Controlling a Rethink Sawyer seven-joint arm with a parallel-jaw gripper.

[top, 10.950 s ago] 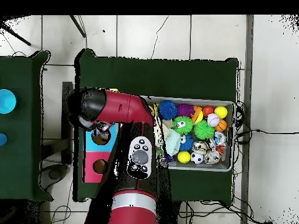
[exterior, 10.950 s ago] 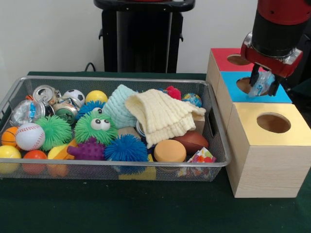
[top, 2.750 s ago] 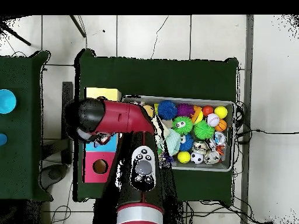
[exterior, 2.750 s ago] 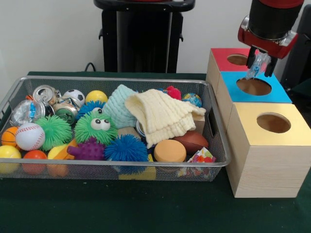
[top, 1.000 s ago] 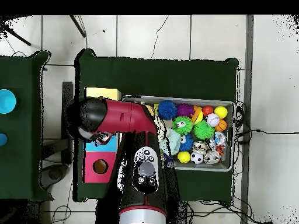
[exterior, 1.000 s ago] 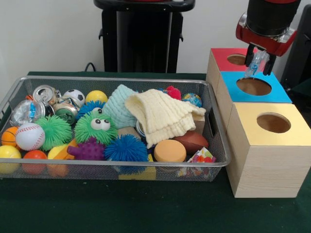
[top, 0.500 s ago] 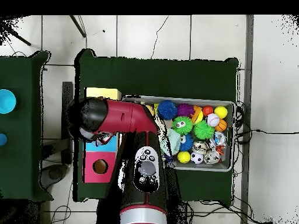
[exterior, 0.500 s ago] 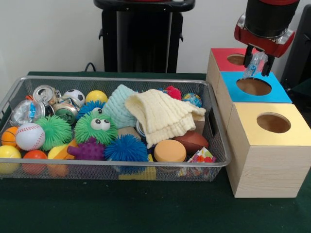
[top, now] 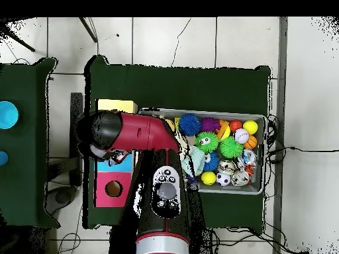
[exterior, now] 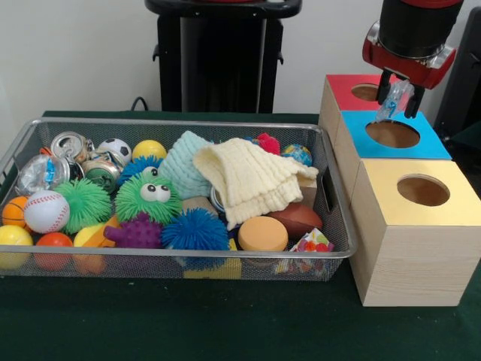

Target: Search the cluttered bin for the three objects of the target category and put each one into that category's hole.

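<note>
My gripper (exterior: 397, 101) hangs above the far edge of the blue-topped box (exterior: 421, 147), near the red-topped box (exterior: 347, 94). It is shut on a small clear crumpled bottle (exterior: 390, 107), held above the blue box's hole (exterior: 392, 134). The wire-mesh bin (exterior: 188, 254) lies to the left, full of toys. A second clear bottle with a blue-and-white label (exterior: 37, 174) lies in the bin's far left corner beside metal cans (exterior: 68, 144). No third bottle shows. In the overhead view the arm (top: 136, 134) covers the gripper.
A yellow-topped box (exterior: 421, 226) stands nearest the camera, in line with the blue and red ones. The bin holds spiky balls (exterior: 197, 229), a baseball (exterior: 46, 210), knitted cloths (exterior: 252, 180) and a small football (exterior: 294, 219). The black pedestal (exterior: 222, 56) stands behind.
Since 10.9 s ago the gripper has risen with the bottle and moved back over the blue box toward the red one. Over the last second it has barely moved.
</note>
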